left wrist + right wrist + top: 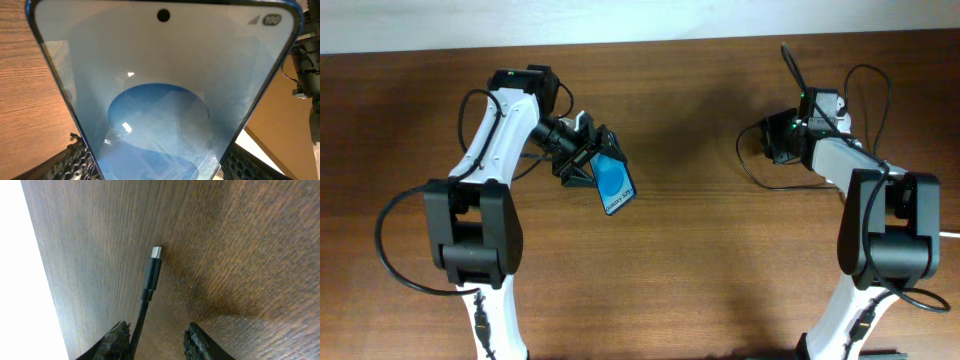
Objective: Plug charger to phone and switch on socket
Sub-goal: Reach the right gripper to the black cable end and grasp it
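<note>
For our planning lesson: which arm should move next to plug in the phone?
Probably right: the charger lies between the right gripper's open fingers, while the left gripper holds the phone.

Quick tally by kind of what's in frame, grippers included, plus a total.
phone: 1
charger: 1
grippers: 2 (left gripper, right gripper)
Total: 4
</note>
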{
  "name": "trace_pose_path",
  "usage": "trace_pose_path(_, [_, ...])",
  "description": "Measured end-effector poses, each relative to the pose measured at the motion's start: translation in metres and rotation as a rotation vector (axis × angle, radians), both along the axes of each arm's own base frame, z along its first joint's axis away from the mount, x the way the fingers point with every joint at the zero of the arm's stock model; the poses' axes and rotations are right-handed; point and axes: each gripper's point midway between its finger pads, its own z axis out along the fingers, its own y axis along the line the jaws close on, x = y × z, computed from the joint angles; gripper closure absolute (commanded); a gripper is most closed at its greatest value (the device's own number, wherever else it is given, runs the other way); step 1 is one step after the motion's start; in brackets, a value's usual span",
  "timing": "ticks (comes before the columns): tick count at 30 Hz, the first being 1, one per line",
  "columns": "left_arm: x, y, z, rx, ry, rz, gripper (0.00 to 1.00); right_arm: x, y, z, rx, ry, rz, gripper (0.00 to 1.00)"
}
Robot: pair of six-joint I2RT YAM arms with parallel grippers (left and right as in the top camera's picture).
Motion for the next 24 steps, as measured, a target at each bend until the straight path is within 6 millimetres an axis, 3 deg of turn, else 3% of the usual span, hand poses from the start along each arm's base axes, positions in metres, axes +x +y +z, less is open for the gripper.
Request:
trace_pose_path(8, [0.0000,0.0000,0.0000,0.000,0.000,0.000,0.42,0.0033,0.0027,0.0036,0.028,-0.015,-0.007,0.64])
trace_pose_path(15, [0.0000,0.0000,0.0000,0.000,0.000,0.000,0.42,0.0086,0.0086,0.0084,0.040,-0.041,-0.003,0.76])
trace_pose_path(24, [0.0000,0.0000,0.0000,0.000,0.000,0.000,0.42,0.0097,0.0065,0.0083,0.029,-0.042,-0.017,0.76])
